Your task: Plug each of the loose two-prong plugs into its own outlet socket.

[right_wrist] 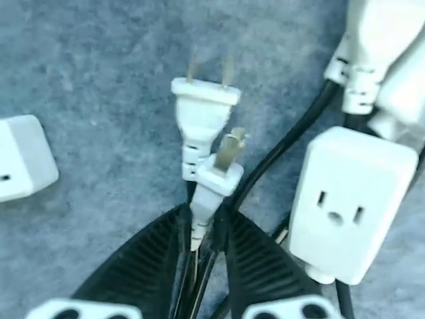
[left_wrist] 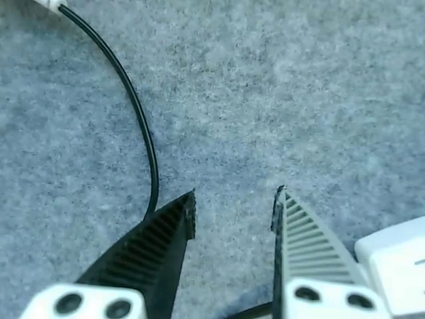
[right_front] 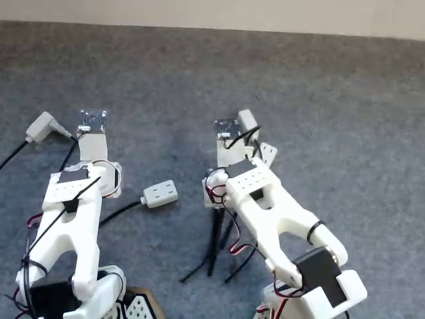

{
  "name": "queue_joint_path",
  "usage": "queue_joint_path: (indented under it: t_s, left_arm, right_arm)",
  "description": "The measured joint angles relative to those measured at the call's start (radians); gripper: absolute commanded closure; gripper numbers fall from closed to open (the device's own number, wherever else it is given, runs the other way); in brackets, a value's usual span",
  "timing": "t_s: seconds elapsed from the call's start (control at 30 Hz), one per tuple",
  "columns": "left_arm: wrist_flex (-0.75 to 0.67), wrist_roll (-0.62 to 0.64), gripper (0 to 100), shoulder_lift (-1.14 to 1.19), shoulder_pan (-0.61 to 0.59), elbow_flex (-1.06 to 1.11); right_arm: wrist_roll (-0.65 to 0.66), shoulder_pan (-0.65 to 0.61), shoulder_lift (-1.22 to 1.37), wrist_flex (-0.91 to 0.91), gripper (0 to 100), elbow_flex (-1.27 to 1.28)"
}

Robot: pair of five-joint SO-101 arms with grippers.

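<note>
Grey carpet [right_front: 345,133], short-piled and mottled, covers the whole work surface and runs to a pale wall [right_front: 265,13] along the far edge. Two white arms stretch toward the far side. The left arm [right_front: 73,212] stands at the near left, and the right arm [right_front: 272,212] stands near, just right of the middle.

The left gripper [left_wrist: 234,199] hangs over bare carpet with its black jaws spread apart and nothing between them. A thin black cord [left_wrist: 136,113] curves across the carpet just beside one finger.

The right gripper [right_wrist: 202,222] is clenched on the neck of a white two-prong plug [right_wrist: 219,169], whose blades tilt up off the carpet. A second plug [right_wrist: 201,109], also white, lies flat just beyond the held one and touches it, with its prongs pointing away from the gripper.

A white outlet socket [right_wrist: 352,199] lies face up just to the right of the right gripper. A smaller outlet block [right_front: 161,193] rests on the carpet between the two arms, and its cord trails toward the left arm. At the far left, near the left gripper, lies an angled white connector [right_front: 43,126] whose cord runs off the left edge. A bundle of dark cables [right_front: 212,252] fans out on the carpet beneath the right arm, toward the near side.
</note>
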Motion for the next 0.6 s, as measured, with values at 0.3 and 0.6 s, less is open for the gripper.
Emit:
queue_joint_path:
  t_s: [0.3, 0.6]
  left_arm:
    - [0.0, 0.0, 80, 0.0, 0.0, 0.0]
    - [0.0, 0.0, 80, 0.0, 0.0, 0.0]
  right_arm:
    - [0.0, 0.0, 0.0, 0.0, 87.9, 0.0]
    - [0.0, -0.015, 0.098, -0.003, 83.9, -0.025]
